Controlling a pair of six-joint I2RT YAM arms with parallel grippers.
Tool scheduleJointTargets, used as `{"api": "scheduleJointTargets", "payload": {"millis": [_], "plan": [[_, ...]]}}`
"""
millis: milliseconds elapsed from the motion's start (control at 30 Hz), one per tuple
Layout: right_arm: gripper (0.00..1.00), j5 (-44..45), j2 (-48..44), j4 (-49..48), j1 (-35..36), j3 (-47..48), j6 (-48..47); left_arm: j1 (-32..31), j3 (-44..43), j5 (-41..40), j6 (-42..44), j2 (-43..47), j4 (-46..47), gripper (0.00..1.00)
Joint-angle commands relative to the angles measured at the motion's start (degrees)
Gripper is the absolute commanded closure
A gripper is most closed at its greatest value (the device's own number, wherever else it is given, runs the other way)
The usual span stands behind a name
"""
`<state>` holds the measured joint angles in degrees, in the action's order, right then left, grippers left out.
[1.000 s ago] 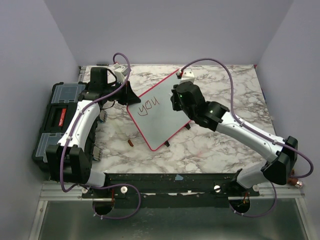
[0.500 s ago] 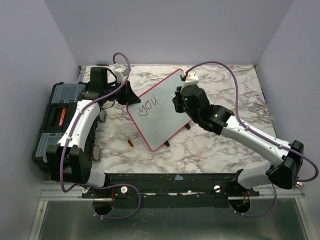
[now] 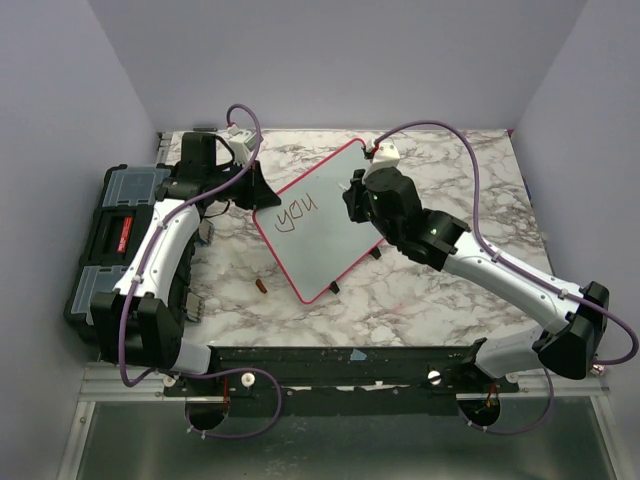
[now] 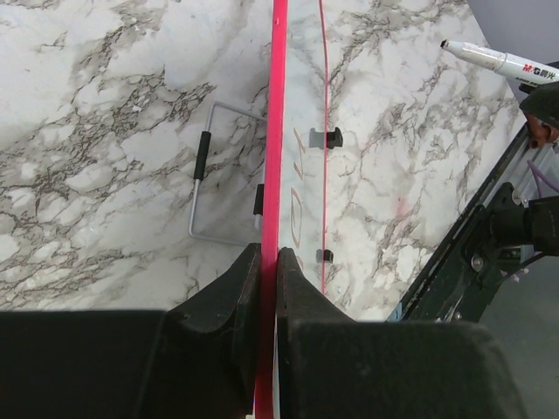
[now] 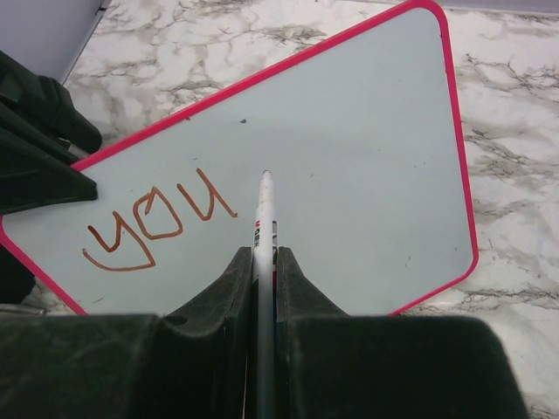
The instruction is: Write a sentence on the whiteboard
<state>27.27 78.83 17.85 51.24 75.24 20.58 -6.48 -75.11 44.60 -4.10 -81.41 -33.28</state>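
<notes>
**Board held by one edge, pen poised after "you" — slips and smears are the hazards**

The whiteboard (image 3: 320, 225) stands tilted on the marble table (image 3: 440, 290), left of centre and towards the back, propped on a wire stand (image 4: 201, 188) behind it. One word, "you" (image 5: 162, 223), is written in brown near its left end; the rest of the face is blank, so most of the sentence seems yet to be written.

The left gripper (image 4: 269, 253) has its jaws pressed together on the board's red frame, at the edge nearest the black toolbox (image 3: 105, 250). The right gripper (image 5: 265, 255) pinches a white marker (image 5: 264, 214), whose tip points at the blank area just right of the "u". From the left wrist view the tip looks clear of the surface, though I cannot be sure.

Likely troubles, as I judge them:
- Pressing too hard could rock the board on its stand or twist it in the one-sided clamp, bending the strokes.
- Pressing too lightly would leave gaps.
- The marker could slide in its narrow pinch — the letters would drift.
- Starting too near the "u" would run the words together.
</notes>
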Motion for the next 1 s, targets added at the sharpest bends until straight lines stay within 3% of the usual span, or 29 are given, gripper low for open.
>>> {"api": "scheduleJointTargets", "payload": {"millis": [0, 467, 967], "plan": [[0.99, -1.51, -0.98, -2.81, -0.35, -1.2, 0.38, 0.48, -0.21, -5.72, 1.95, 2.78, 3.81, 1.0], [0.99, -15.3, 2.52, -10.35, -4.77, -2.14, 1.32, 0.48, 1.89, -4.14, 1.99, 3.0, 6.38, 1.0], [0.99, -20.89, 7.16, -11.28, -7.54, 0.59, 1.33, 0.48, 2.08, -1.98, 2.78, 3.44, 6.55, 1.0]]}}
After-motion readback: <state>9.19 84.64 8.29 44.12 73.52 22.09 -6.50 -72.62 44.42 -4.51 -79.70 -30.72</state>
